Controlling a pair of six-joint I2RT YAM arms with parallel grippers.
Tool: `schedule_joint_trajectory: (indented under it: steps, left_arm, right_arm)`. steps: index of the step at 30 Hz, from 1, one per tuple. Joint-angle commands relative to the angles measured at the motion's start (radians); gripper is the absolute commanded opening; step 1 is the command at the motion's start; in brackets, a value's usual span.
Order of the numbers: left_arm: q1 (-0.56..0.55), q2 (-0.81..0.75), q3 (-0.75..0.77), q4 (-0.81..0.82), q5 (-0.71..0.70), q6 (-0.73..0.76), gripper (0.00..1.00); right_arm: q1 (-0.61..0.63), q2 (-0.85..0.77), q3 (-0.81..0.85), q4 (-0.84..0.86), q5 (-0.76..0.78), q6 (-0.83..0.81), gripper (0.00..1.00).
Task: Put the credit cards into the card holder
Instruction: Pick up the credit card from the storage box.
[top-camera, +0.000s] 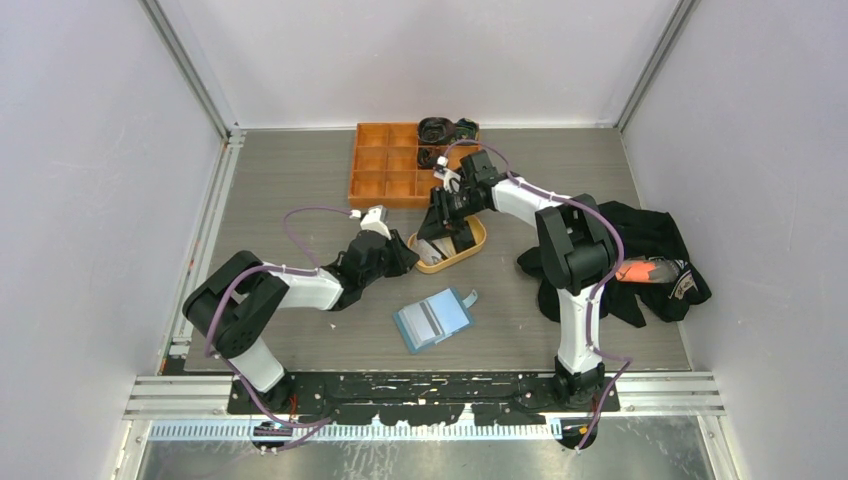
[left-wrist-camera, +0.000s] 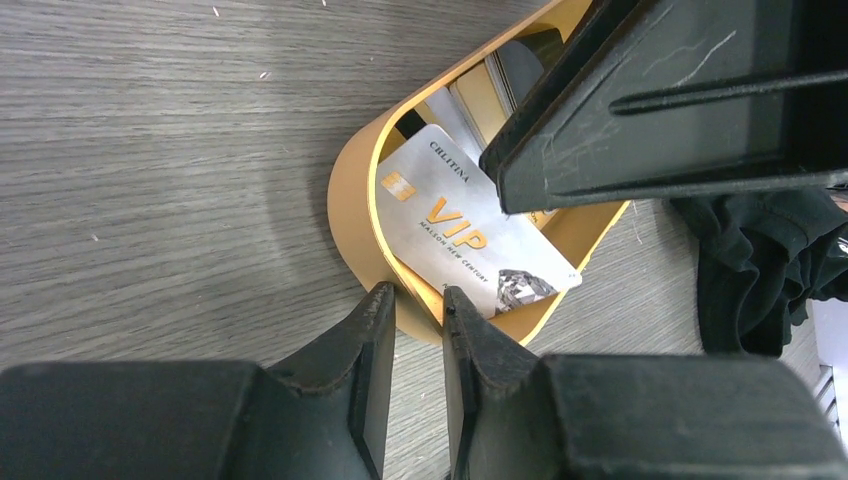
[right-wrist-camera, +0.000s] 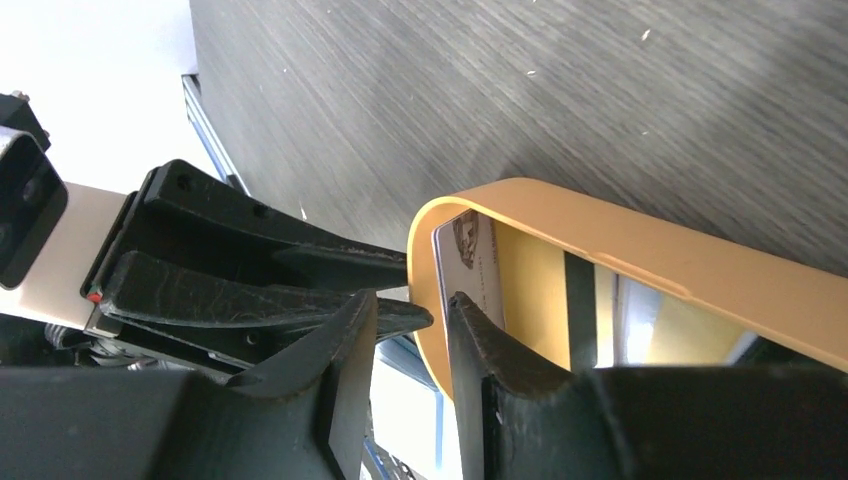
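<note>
The credit cards lie in an oval tan dish (top-camera: 478, 240) at mid table. A silver VIP card (left-wrist-camera: 460, 235) leans on its inner wall, and darker cards (left-wrist-camera: 500, 75) lie behind it. My left gripper (top-camera: 408, 258) pinches the dish's near end, one finger outside and one inside the rim (left-wrist-camera: 417, 300). My right gripper (top-camera: 440, 228) is open over the same end. Both of its fingers are above the silver card (right-wrist-camera: 468, 265) and the dish. The blue card holder (top-camera: 433, 318) lies open in front of the dish, with no gripper on it.
An orange compartment tray (top-camera: 390, 165) stands behind the dish, with black cable-like items (top-camera: 440, 130) at its right corner. A heap of black cloth (top-camera: 640, 260) with an orange item lies at the right, and shows in the left wrist view (left-wrist-camera: 760, 260).
</note>
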Motion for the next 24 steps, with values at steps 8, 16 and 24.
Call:
schedule_joint_trajectory:
  steps: [8, 16, 24]
  left_arm:
    - [0.006, 0.014, 0.007, 0.074, 0.025, 0.008, 0.24]
    - [0.010, 0.017, 0.006, 0.081, 0.041, 0.008, 0.24]
    - [0.032, -0.018, -0.024, 0.115, 0.131, -0.002, 0.30]
  right_arm:
    - [0.029, -0.021, 0.052, -0.176, 0.066, -0.111, 0.36]
    - [0.036, -0.027, 0.071, -0.232, 0.165, -0.169, 0.36]
    - [0.036, 0.032, 0.109, -0.264, 0.080, -0.189, 0.36]
